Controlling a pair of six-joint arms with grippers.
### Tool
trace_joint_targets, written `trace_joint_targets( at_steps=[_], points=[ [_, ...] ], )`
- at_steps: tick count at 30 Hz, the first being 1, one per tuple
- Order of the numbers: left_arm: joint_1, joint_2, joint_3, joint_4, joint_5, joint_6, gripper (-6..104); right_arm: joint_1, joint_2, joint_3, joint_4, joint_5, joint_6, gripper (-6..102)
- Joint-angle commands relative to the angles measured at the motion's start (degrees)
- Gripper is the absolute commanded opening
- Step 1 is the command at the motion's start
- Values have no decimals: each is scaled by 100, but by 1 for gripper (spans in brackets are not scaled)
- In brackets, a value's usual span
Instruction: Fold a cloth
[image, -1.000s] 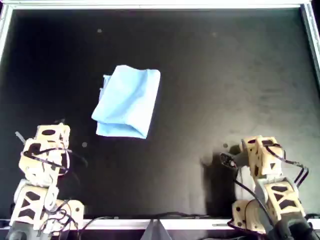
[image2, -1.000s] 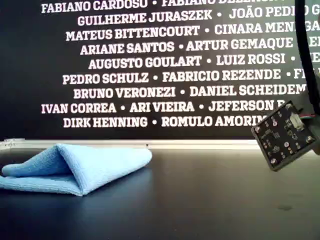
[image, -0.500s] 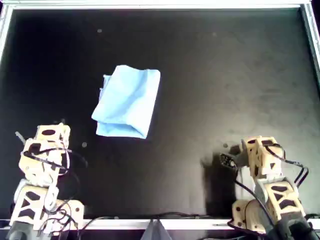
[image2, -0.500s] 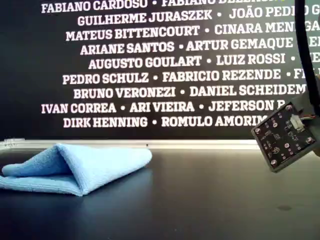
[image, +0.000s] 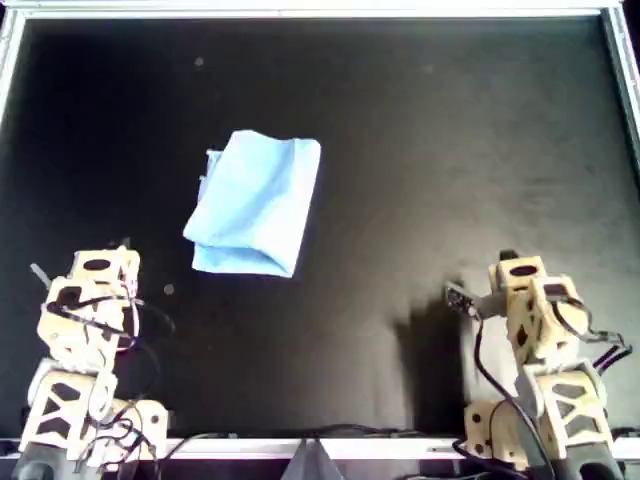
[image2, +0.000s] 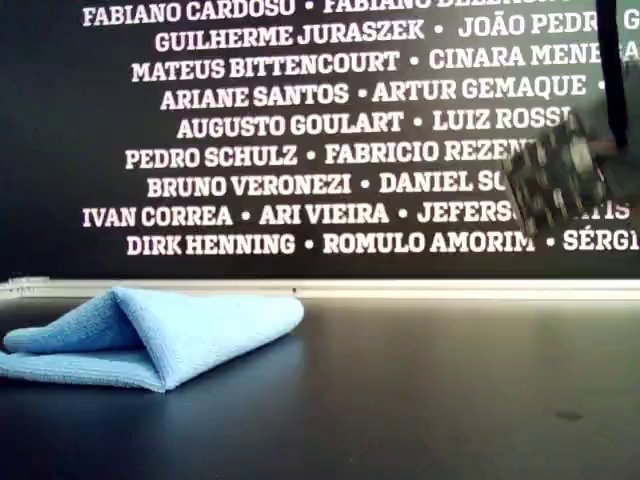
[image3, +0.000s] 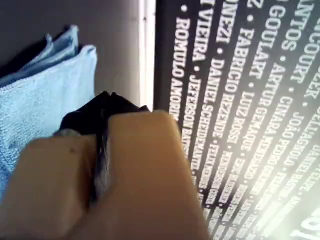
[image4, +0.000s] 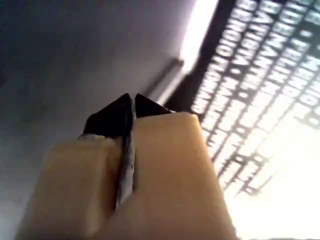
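So both arms sit at the table's near edge. My first gripper (image3: 107, 102) has its jaws pressed together on nothing, and so does my second gripper (image4: 132, 102), near the other near corner. Further in, the cloth (image: 256, 203) lies folded on the black table (image: 450, 130), a rumpled light-blue wedge well apart from both. Compared with a second ago, the second arm (image: 530, 320) has swung, and its circuit board (image2: 560, 180) sits higher. The exterior view and the first wrist view show the cloth's stacked layers; the overhead view doesn't show the wall of names (image2: 300, 120).
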Motion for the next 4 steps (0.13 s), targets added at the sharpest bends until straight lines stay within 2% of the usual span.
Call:
trace_joint_targets(
  at_steps=[1,4],
  points=[
    [132,97,-70,-9,9,-35,-1,-35,431,70,-272,-53,18,1],
    [132,97,-70,-9,9,-35,-1,-35,747,70,-272,-53,18,1]
  ],
)
